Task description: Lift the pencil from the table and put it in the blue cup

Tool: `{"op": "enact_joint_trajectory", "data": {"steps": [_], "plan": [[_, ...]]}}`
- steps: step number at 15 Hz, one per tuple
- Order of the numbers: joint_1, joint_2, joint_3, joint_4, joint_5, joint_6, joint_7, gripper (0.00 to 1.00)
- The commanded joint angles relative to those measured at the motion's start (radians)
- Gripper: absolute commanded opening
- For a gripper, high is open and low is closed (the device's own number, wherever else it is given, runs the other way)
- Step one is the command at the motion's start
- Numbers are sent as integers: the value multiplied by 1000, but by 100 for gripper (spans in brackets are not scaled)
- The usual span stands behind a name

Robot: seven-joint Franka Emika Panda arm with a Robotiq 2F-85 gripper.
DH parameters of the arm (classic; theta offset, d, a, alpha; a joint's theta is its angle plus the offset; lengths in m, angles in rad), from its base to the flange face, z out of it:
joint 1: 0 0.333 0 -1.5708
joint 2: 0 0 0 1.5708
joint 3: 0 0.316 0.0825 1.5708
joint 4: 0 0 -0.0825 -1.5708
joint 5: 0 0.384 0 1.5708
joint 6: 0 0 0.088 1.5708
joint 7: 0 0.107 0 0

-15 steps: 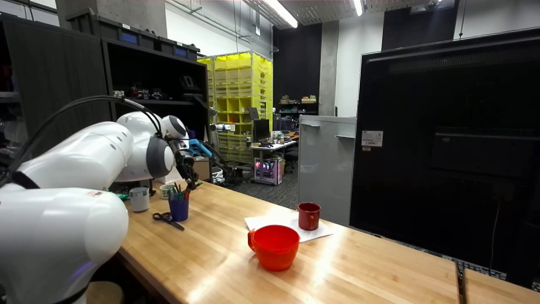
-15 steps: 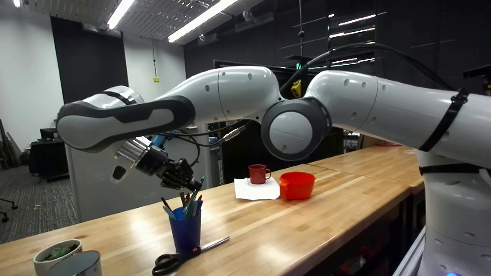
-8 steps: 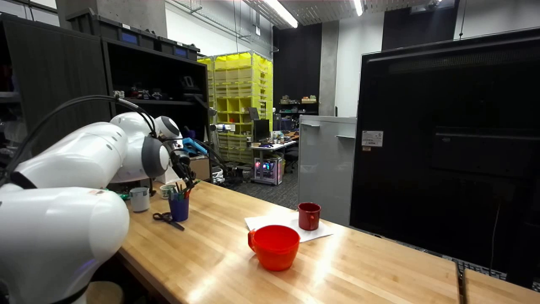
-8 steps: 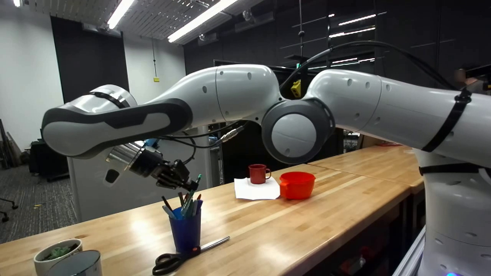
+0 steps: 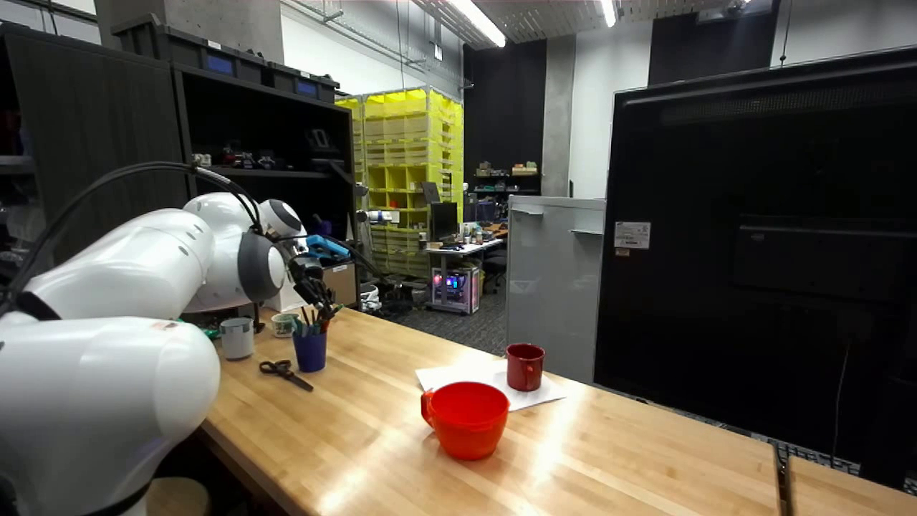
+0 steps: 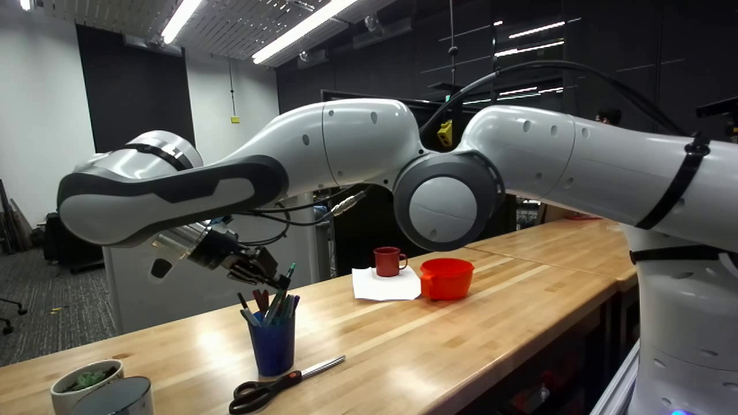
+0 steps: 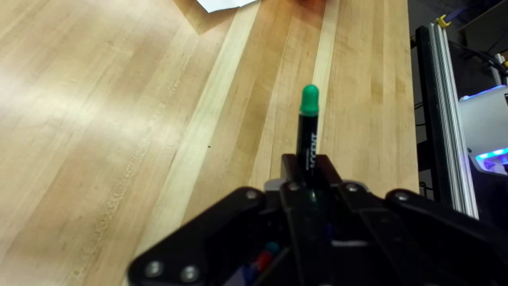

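The pencil, a black marker-like stick with a green end and ACCENT lettering, stands up between the fingertips in the wrist view [image 7: 308, 131]. Its green end also shows in an exterior view [image 6: 291, 269]. My gripper [image 7: 308, 169] is shut on it, right above the blue cup; the gripper also shows in both exterior views [image 5: 328, 304] [image 6: 282, 282]. The dark-blue cup [image 6: 273, 349] stands on the table with several pens in it; it also shows here [image 5: 310, 352]. The pencil's lower part appears to run down among those pens; its bottom end is hidden.
Black scissors [image 6: 288, 379] lie beside the cup. A grey mug [image 5: 236, 338] and a small potted plant [image 6: 86, 380] stand near it. A red bowl [image 5: 469, 423] and a dark red cup [image 5: 525, 367] on white paper [image 6: 380, 289] stand farther along the table [image 6: 403, 346].
My gripper has moved slightly left in an exterior view, keeping hold of the pencil. The blue cup has shifted a little, away from the scissors, within the last half second.
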Motion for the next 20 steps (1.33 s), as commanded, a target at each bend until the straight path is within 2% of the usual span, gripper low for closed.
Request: {"op": "enact_joint_trajectory", "data": {"steps": [1,9,14,15,20], "plan": [[22,22,-32,26,-30,28,48,3],[36,29,-63,24,-53,38,160,3],[31,27,-60,19,-46,29,208,3],[21,25,-46,15,-32,32,186,13],[21,25,-46,15,-32,32,196,13]]}}
